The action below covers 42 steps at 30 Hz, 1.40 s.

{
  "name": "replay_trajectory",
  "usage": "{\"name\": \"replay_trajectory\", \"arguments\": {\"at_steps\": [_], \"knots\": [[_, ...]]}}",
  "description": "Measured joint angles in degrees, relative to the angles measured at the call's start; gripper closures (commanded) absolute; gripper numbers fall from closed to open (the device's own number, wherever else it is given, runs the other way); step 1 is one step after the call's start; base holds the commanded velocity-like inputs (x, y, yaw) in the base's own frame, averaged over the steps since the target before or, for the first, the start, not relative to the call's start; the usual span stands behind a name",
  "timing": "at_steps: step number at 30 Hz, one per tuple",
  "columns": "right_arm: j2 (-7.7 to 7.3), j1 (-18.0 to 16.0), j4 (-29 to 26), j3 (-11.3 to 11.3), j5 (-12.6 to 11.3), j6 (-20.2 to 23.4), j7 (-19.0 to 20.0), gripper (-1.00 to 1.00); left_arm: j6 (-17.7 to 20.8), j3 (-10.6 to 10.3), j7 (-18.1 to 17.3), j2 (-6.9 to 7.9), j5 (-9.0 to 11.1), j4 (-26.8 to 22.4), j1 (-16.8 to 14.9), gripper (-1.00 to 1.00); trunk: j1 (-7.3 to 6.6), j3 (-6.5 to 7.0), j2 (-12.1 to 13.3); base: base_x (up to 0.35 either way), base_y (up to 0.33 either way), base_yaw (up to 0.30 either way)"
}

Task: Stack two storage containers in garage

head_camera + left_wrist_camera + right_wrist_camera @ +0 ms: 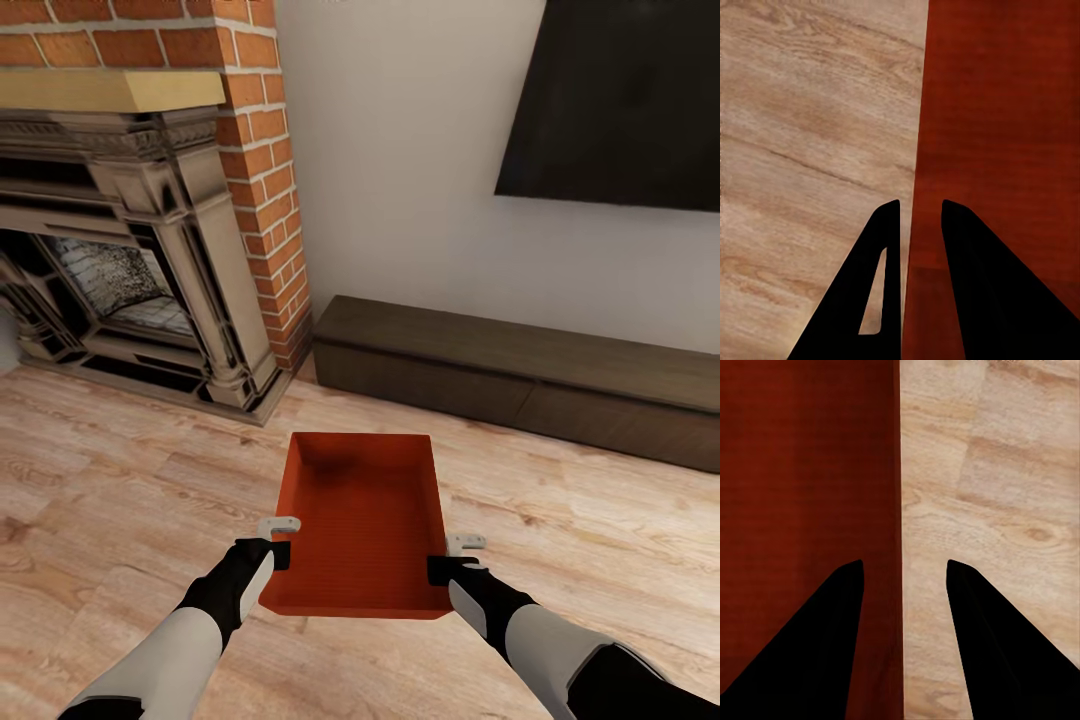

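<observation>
One orange-red storage container (365, 520) is held up lidless above the light wood floor of the living room, right in front of me. My left gripper (280, 540) is at its left wall. In the left wrist view the gripper (921, 202) has its fingers close together astride the rim of the container (1005, 112), shut on that wall. My right gripper (455, 558) is at the right wall. In the right wrist view the gripper (904, 561) has its fingers spread wider on either side of the wall of the container (802, 465), open.
A red brick fireplace (130, 250) stands at the far left. A long low dark cabinet (520, 375) runs along the white wall beyond the container, under a black TV (620, 100). Wood-plank floor (120, 480) lies on both sides.
</observation>
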Motion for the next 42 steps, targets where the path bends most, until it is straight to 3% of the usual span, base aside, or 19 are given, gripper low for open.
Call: {"name": "replay_trajectory", "arguments": {"at_steps": [42], "knots": [[0.0, 0.02, -0.04, 0.12, -0.13, 0.02, -0.08, 1.0, -0.01, -0.03, -0.01, 0.02, 0.04, 0.0, 0.0, 1.0, -9.23, 7.55, 16.86, 0.0, 0.0, 0.0]]}}
